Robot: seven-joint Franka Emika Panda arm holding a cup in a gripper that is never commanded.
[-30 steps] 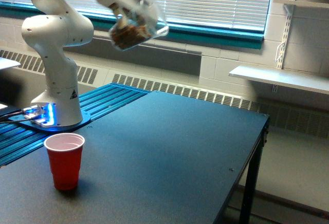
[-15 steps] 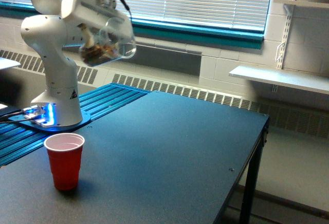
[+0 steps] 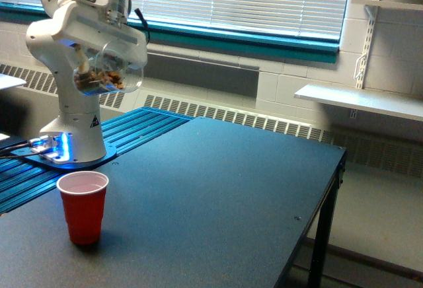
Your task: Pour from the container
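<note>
So the clear container [image 3: 111, 70] is up in the air, clamped in the pincer [image 3: 99, 60] of the white arm [image 3: 73, 96], and you can see a small heap of brown nut-like pieces settled in its lower end, on the exterior view's left. It's tipped well over, with its long axis lying closer to level than upright, the end with the pieces a bit lower and the rounded clear end pointing toward the exterior view's right. I honestly can't tell from this angle which end is the mouth, because the pincer's body covers a good chunk of it. The pincer is closed around the container, gripping it from above and behind. Well below the pincer, and just a touch to the exterior view's left of it, the red cup [image 3: 83, 206] stands upright on the dark worktop [image 3: 218, 189], mouth open and looking pale inside; no pieces in there that I can make out. The container and cup are well apart, with nothing falling between them. Compared with half a second back, the container has come down and moved to the exterior view's left, so it now hangs in front of the arm's white column, roughly over the cup rather than off to the side. The cup hasn't budged.
</note>
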